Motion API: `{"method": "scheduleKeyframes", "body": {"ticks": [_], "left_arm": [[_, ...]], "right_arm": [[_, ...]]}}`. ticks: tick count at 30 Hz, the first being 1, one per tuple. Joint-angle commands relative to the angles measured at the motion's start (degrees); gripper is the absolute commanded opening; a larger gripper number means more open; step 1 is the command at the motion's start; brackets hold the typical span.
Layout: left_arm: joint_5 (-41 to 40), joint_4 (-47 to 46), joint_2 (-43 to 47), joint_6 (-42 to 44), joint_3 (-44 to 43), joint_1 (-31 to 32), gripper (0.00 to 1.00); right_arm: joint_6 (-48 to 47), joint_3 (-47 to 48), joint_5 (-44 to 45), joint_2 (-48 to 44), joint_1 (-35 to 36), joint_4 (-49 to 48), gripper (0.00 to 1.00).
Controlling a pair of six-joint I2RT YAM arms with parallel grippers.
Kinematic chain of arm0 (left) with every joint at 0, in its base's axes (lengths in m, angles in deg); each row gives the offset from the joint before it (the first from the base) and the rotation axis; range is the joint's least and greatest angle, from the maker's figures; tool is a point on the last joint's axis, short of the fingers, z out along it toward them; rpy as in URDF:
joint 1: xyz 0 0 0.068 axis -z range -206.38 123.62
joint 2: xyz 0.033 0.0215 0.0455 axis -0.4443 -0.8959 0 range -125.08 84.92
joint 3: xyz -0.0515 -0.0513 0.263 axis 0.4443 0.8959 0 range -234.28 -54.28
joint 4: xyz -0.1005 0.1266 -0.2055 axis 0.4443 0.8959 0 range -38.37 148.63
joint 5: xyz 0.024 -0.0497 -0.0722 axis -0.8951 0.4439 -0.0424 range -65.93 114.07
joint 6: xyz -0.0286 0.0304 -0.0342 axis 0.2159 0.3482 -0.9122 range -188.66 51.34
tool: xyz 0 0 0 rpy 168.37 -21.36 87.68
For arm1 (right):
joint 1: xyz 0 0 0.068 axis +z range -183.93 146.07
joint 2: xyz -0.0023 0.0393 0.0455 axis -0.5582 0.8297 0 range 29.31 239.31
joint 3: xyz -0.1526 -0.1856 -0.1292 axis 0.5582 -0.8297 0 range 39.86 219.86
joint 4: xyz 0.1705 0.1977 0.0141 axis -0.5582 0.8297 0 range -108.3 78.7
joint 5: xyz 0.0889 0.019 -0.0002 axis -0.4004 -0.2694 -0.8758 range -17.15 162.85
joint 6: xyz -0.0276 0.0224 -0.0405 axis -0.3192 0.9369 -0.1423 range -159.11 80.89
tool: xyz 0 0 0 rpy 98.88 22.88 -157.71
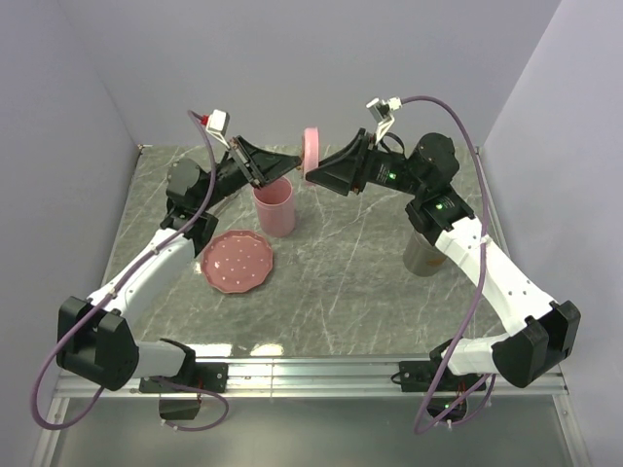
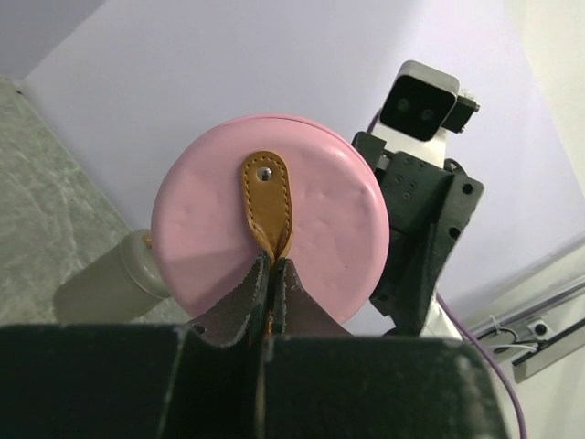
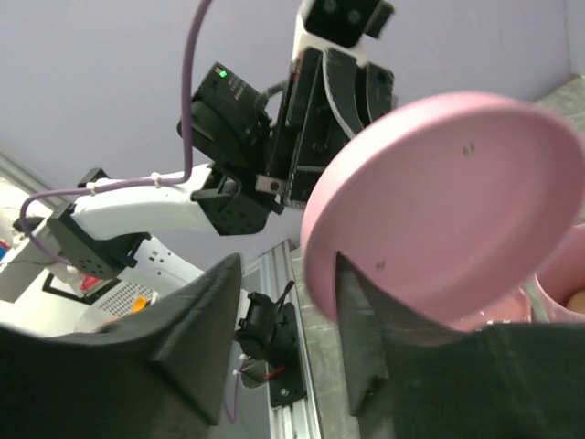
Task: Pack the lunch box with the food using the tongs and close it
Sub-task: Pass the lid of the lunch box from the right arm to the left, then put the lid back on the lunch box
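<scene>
Over the counter [image 1: 370,282], above the pink lunch box [image 1: 275,209]: gripping the pink lid [image 2: 320,219] on edge by its brown leather tab [image 2: 267,206] with left pincer [image 2: 272,274], jaws pinched tight. Showing right pincer [image 3: 283,311] half-spread, clamping nothing, lid rim close against one finger. Seeing lunch box upright beside pink dotted plate [image 1: 237,261].

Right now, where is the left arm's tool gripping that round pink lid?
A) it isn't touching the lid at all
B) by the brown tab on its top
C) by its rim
B: in the left wrist view, the left tool is pinched shut on the brown tab riveted to the face of the pink lid, not on the rim.
</scene>
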Motion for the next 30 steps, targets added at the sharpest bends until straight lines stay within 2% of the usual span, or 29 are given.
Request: {"method": "scheduleKeyframes", "body": {"ticks": [1,3,4,7,8,11,12,14,16,19,22,30], "left_arm": [[1.92,1.03,1.0,3.86,-3.0,-1.98,0.0],[2.97,3.84,1.35,6.93,-3.88,-2.94,0.0],[3.23,5.33,1.44,9.64,-4.32,-3.3,0.0],[4.2,13.67,1.53,14.75,-6.95,-4.88,0.0],[4.38,19.79,1.0,19.03,-7.92,-5.67,0.0],[2.46,31.5,-0.83,31.34,-13.54,-6.38,0.0],[0.53,39.89,-1.54,35.03,-17.21,-6.38,0.0],[-2.38,45.66,-4.08,44.62,-20.57,-6.29,0.0],[-8.26,57.39,-7.16,53.03,-27.41,-6.29,0.0],[-15.73,72.17,-15.33,61.14,-39.37,-6.11,0.0],[-20.03,76.96,-20.34,65.37,-45.79,-6.2,0.0],[-24.01,86.11,-28.44,71.54,-56.53,-6.11,0.0]], "right_arm": [[-2.6,1.05,1.82,-1.52,-0.21,3.08,0.54],[-3.75,1.05,2.17,-2.14,-0.74,4.76,0.69],[-4.88,1.13,2.35,-2.49,-1.26,6.59,0.8],[-8.31,1.4,3.4,-3.45,-2.41,11.51,0.93],[-9.11,1.49,3.75,-3.98,-3.37,12.84,0.96],[-12.71,1.92,3.41,-4.51,-5.82,17.58,1.0],[-14.89,2.88,3.05,-4.51,-6.45,19.16,1.0],[-17.27,4.12,1.91,-4.07,-7.76,24.79,1.0],[-20.7,5.88,0.95,-3.37,-9.79,29.87,1.0],[-24.92,8.6,-0.11,-2.23,-12.42,36.2,1.0],[-27.39,11.06,-0.37,-1.61,-14.45,40.08,1.0],[-30.47,14.14,-0.81,-0.56,-17.44,46.25,1.0]]}}
